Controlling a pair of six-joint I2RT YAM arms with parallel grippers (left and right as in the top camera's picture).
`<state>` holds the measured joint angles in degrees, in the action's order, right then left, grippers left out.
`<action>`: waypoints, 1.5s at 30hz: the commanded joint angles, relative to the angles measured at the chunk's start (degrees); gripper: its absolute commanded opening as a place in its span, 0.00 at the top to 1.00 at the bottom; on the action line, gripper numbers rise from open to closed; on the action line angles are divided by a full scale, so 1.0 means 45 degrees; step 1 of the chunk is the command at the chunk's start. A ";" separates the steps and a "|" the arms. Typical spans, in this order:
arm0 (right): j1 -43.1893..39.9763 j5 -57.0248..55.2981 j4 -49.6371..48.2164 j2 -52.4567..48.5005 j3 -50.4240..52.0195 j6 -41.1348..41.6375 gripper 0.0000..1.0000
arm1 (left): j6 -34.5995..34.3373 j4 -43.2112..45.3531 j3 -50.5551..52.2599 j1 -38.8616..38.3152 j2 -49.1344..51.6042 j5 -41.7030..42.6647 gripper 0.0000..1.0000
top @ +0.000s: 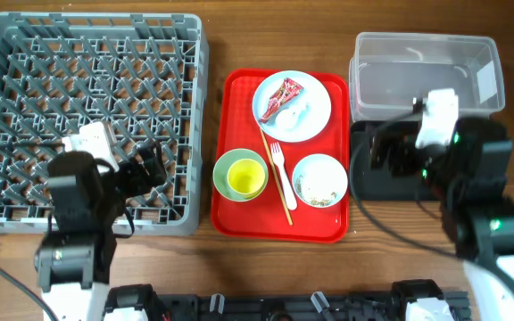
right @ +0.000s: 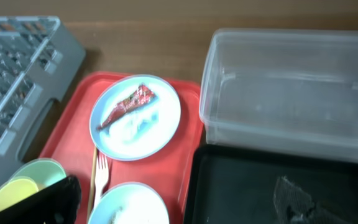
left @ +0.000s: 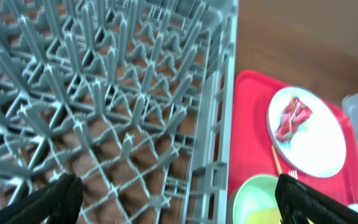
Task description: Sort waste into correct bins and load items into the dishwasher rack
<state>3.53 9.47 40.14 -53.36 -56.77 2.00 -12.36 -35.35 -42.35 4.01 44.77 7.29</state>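
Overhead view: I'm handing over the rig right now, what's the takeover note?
Left gripper open, empty, over the dishwasher rack. Right gripper open, empty, over the black tray beside the clear tub.
On the red tray: snack wrapper and tissue on the blue plate; yellow cup in green bowl; grains in blue bowl; fork and chopstick between.
Done: nothing sorted or racked.
Left: all of it.

Legible markings: none found. The red-and-white snack wrapper (top: 286, 93) on the pale blue round plate (top: 318, 114), ahead and between my left jaws and right jaws, shows print too blurred to read. The large grey pegged plastic crate (top: 194, 89) under my left jaws, the clear rectangular plastic tub (top: 422, 37) ahead of my right jaws and the shallow black rectangular tray (right: 241, 186) beneath them: nothing readable.
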 commanded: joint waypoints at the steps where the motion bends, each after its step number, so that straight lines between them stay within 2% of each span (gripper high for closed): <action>1: -0.0049 0.0729 0.0534 -0.1195 -0.1360 -0.0073 0.00 | -0.0068 -0.0719 -0.1185 -0.0083 0.1059 -0.0068 0.00; 4: -0.0049 0.1700 0.0675 -0.1622 -0.1375 -0.0019 0.00 | -0.0068 -0.1049 -0.1185 -0.0083 0.1083 -0.0068 0.00; 8: -0.0039 0.1705 0.0350 -0.1860 -0.1394 0.0107 0.00 | -0.0073 -0.1365 -0.1185 -0.0083 0.0903 -0.0049 0.00; 13: 0.0068 0.1015 0.0835 -0.2341 -0.2103 0.1481 0.00 | -0.0068 -0.1389 -0.1185 -0.0083 0.0787 0.0359 0.00; 19: 0.1666 -0.0257 0.2472 -0.4614 -0.5119 0.1676 0.00 | -0.0068 -0.1384 -0.1185 -0.0083 0.0792 0.0408 0.00; 26: 0.3604 -0.1977 0.2531 -0.8213 -0.8427 0.2064 0.00 | -0.0068 -0.1389 -0.1185 -0.0083 0.0792 0.0408 0.00; 39: 0.4794 -0.2958 0.1375 -1.3274 -0.8548 0.5644 0.00 | -0.0068 -0.1394 -0.1185 -0.0083 0.0801 0.0408 0.00; 45: 0.4833 -0.3118 0.1384 -1.4678 -0.8519 0.7266 0.00 | -0.0068 -0.1394 -0.1185 -0.0083 0.0801 0.0408 0.00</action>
<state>25.28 -2.46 46.44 -116.95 -94.76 28.36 -12.36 -41.63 -46.63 4.01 48.84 8.40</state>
